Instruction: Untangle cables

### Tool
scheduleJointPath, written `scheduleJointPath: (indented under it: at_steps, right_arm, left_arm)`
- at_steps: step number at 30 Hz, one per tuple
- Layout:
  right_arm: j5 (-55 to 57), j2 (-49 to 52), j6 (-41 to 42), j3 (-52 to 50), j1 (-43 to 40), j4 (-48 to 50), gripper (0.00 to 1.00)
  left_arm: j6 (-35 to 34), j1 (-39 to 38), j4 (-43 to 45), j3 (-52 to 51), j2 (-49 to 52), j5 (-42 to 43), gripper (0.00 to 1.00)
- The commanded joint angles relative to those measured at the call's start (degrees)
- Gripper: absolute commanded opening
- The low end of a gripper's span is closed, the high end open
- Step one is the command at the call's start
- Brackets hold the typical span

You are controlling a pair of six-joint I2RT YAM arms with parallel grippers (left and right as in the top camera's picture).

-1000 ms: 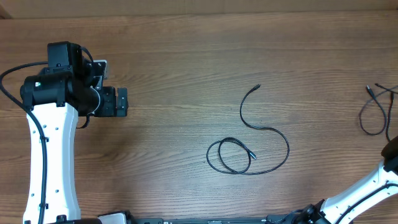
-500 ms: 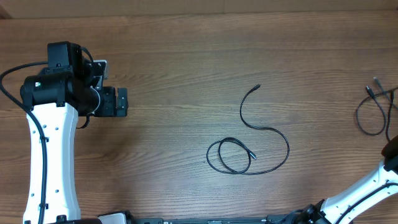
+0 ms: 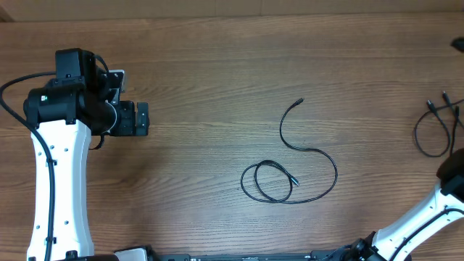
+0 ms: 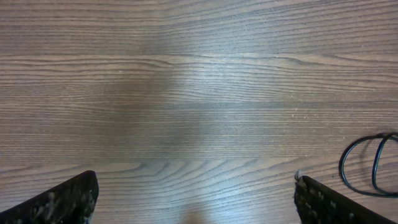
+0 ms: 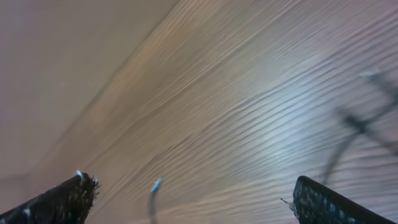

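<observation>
Left tool point(image 4: 196, 185) wide open above the surface point(image 3: 203, 72); looped cable point(image 3: 336, 174) lies well apart, out past its right finger. Right tool point(image 5: 193, 185) open too, view blurred; second cable point(image 3: 418, 138) near it, not gripped.

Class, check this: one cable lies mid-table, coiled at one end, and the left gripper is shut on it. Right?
Not quite. The left wrist view shows the left gripper open and holding nothing; in the overhead view it sits far to the left of the cable. The rest stands.
</observation>
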Motion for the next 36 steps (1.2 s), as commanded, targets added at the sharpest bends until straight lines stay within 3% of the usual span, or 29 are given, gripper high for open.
scheduleJointPath:
  at_steps: [1, 4, 9, 15, 28, 36]
  right_arm:
    - [-4.35, -0.15, -5.81, -0.24, 2.19, -4.87, 1.0]
    - [1.03, -0.17, -5.46, -0.24, 3.74, -8.46, 1.0]
    - [12.92, -1.9, 4.17, -0.59, 6.08, -8.48, 1.0]
    - [16.11, -11.06, 4.94, -6.73, 9.92, -8.46, 1.0]
    - [16.79, -38.25, 4.48, -38.53, 25.42, -8.44, 1.0]
    - [16.17, -45.66, 7.78, -53.96, 38.42, -4.0, 1.0]
  left_arm:
    - [1.51, -0.11, 0.26, -0.26, 0.09, -0.22, 1.0]
    - [1.51, -0.11, 0.26, -0.26, 0.09, -0.22, 1.0]
    - [1.51, -0.11, 0.26, -0.26, 0.09, -0.22, 1.0]
    - [1.51, -0.11, 0.26, -0.26, 0.09, -0.22, 1.0]
    - [1.51, -0.11, 0.26, -0.26, 0.09, -0.22, 1.0]
    - [1.51, -0.11, 0.26, -0.26, 0.09, -0.22, 1.0]
